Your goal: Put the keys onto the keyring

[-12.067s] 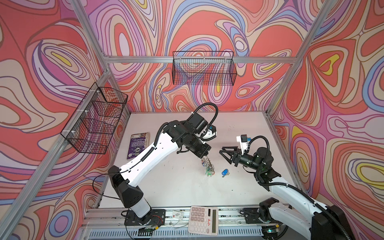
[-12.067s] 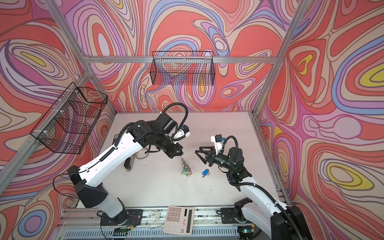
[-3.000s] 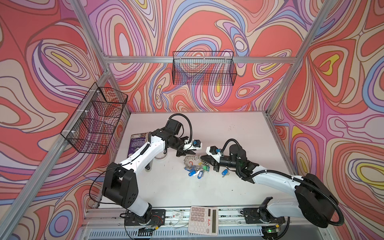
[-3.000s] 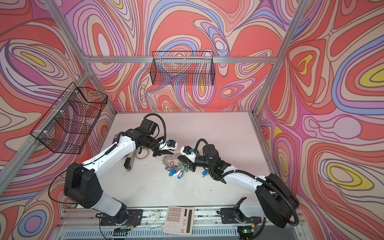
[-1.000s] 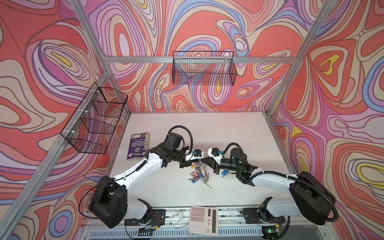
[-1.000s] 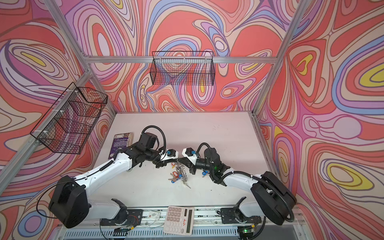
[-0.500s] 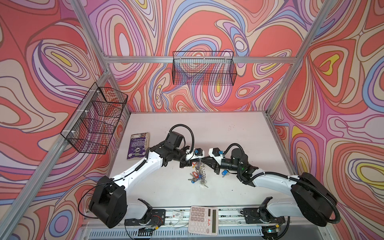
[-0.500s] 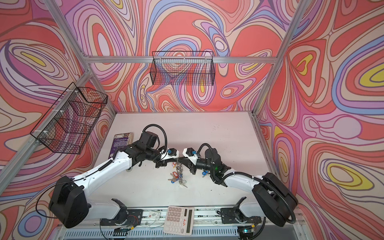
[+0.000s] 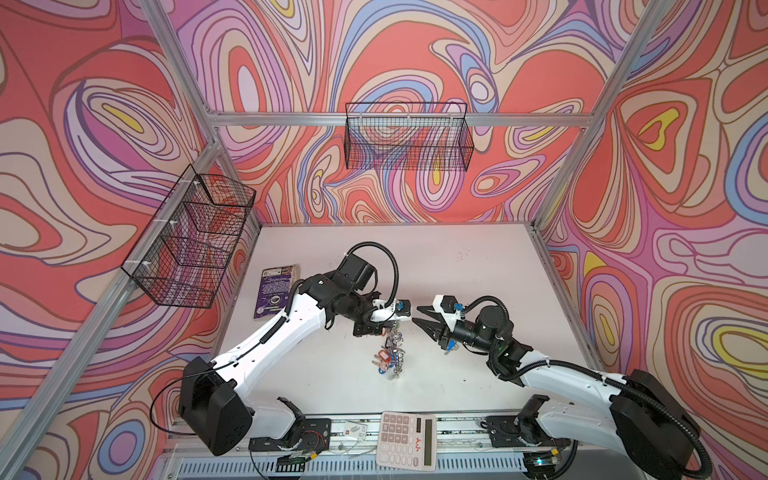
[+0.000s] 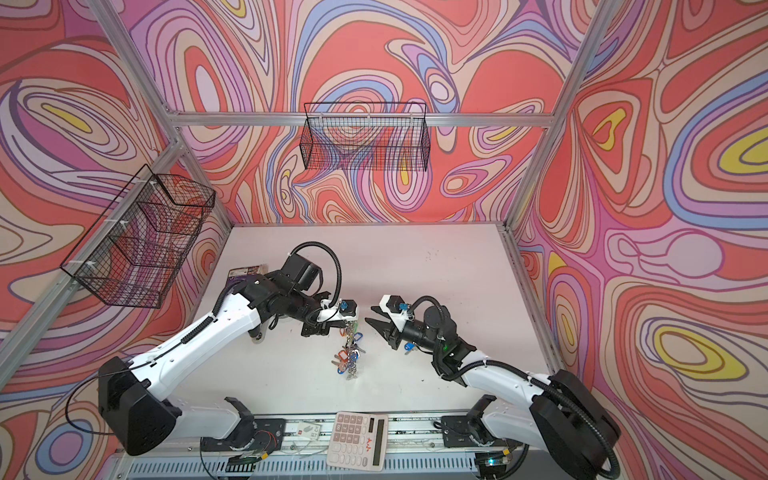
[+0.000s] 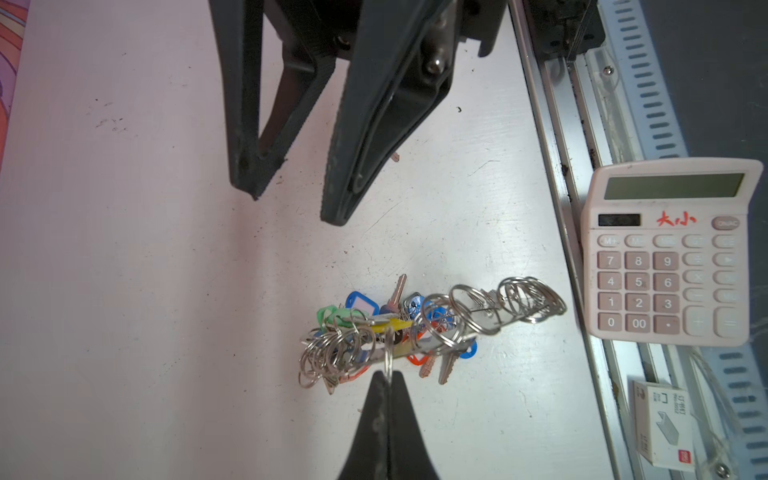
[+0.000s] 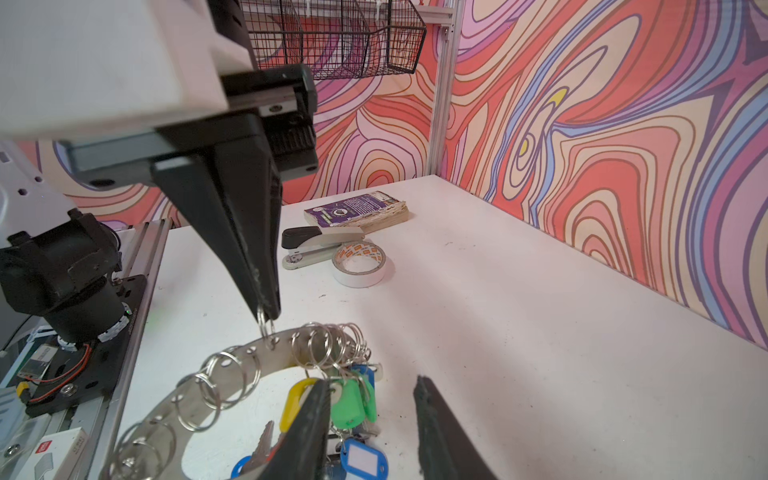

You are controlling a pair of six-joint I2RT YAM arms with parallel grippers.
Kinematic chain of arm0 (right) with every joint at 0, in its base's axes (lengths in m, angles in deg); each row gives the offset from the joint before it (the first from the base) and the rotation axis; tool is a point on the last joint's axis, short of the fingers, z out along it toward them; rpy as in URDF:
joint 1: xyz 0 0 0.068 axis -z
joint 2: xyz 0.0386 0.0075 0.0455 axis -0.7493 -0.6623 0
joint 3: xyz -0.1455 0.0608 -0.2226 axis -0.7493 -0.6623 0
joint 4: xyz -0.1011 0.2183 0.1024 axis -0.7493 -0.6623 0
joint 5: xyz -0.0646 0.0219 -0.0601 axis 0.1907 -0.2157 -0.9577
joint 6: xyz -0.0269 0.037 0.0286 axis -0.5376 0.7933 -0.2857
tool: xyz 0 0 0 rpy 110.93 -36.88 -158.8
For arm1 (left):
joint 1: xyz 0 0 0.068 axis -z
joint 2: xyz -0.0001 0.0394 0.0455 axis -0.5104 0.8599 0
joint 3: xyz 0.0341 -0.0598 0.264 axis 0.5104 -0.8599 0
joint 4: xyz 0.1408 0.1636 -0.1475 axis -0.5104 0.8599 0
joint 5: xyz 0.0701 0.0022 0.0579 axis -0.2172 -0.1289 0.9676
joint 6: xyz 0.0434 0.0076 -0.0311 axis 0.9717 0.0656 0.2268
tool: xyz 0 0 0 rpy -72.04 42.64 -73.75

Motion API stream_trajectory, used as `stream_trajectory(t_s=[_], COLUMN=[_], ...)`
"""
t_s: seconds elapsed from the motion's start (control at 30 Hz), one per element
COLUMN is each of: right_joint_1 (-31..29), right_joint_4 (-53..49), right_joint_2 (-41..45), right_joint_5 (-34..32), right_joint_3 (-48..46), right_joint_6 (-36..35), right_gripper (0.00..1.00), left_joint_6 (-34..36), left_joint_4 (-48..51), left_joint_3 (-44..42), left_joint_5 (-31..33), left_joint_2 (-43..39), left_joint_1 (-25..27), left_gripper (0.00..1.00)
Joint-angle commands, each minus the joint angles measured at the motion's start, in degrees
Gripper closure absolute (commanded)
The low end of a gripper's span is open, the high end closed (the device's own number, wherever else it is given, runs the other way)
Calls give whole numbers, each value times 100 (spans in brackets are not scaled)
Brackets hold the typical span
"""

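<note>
Many tagged keys [image 12: 353, 405] and split rings [image 12: 328, 347] crowd the grey keyring [image 12: 249, 359].

Wire baskets [image 9: 187, 249] [image 9: 409, 143]: two
Calculator [image 9: 406, 440]: one
Keyring [image 12: 241, 368]: one
Tape roll [image 12: 357, 279]: one
Stapler [image 12: 316, 239]: one
Book [image 12: 357, 210]: one
Staple box [image 11: 665, 428]: one

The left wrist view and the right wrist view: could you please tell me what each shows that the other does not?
Only the left wrist view shows the calculator on the front rail. Only the right wrist view shows the stapler, the tape roll, the book and a wire basket on the wall. Both show the left gripper pinching a split ring of the keyring, the tagged keys on it, and the right gripper with open jaws.
</note>
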Motion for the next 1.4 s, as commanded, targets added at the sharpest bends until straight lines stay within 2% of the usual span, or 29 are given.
stream_trajectory(t_s=[0.0,0.1,0.23,0.6,0.77,0.9,1.0,1.13,1.2,1.27,1.37], right_joint_1=[5,8,8,11,13,7,13,9,4,-45,-154], right_joint_4=[-177,-271,-174,161,-446,-1070,-1623,-2218,-2678,-2641,-2533], right_joint_2=[32,-33,-153,-168,-35,59,314,586,657,755,875], right_joint_5=[33,105,258,242,-128,-60,-306,-573,-526,-317,-160], right_joint_3=[77,145,158,109,318,485,594,672,893,903,838], right_joint_6=[55,37,106,618,1148,1532,2002,2462,2543,2686,2915], right_gripper=[64,65,67,67,77,88,82,74,71,67,54], left_joint_6=[-68,-6,-109,-1120,-1900,-2476,-3122,-3582,-3875,-4053,-4237], left_joint_4=[707,1097,954,-946,-1799,-2400,-2794,-2895,-2972,-3039,-3115], left_joint_3=[385,628,610,-485,-1012,-1289,-1457,-1520,-1513,-1484,-1432], left_joint_5=[309,420,478,-19,-345,-348,186,799,992,1217,1603], left_joint_2=[123,291,325,-131,-431,-661,-825,-945,-959,-940,-873], left_joint_1=[147,259,280,174,174,182,272,423,533,674,847], left_gripper=[100,100,100,100,100,100,100,100,100,100,100])
